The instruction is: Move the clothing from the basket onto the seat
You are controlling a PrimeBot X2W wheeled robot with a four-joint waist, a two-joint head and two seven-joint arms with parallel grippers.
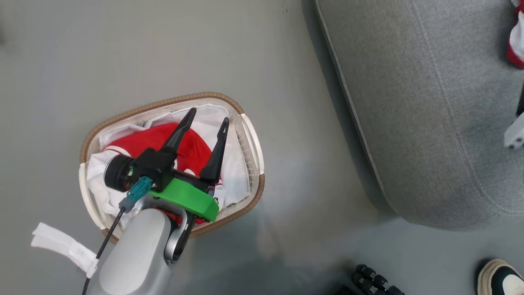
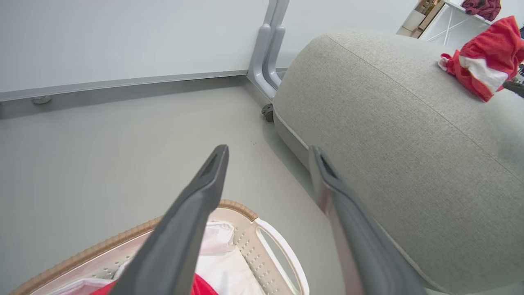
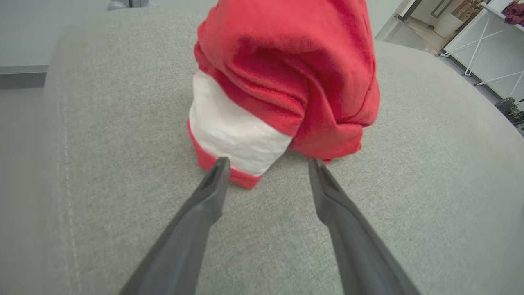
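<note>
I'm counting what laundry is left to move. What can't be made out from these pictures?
- Head view: the left end effector and its arm cover much of the red garment in the basket, so its lettering and piece count are unclear.
- Head view: the second garment on the seat is cut off by the right edge.
- Left wrist view: the bottom edge cuts off most of the basket.

L gripper (image 1: 208, 115) is wide open. Its 2 dark fingers (image 1: 177, 134) make a V and point far and a bit right. Its grey forearm (image 1: 139, 254) comes up from near left. R gripper (image 3: 268, 162) is open too, nothing between its 2 fingers.
</note>
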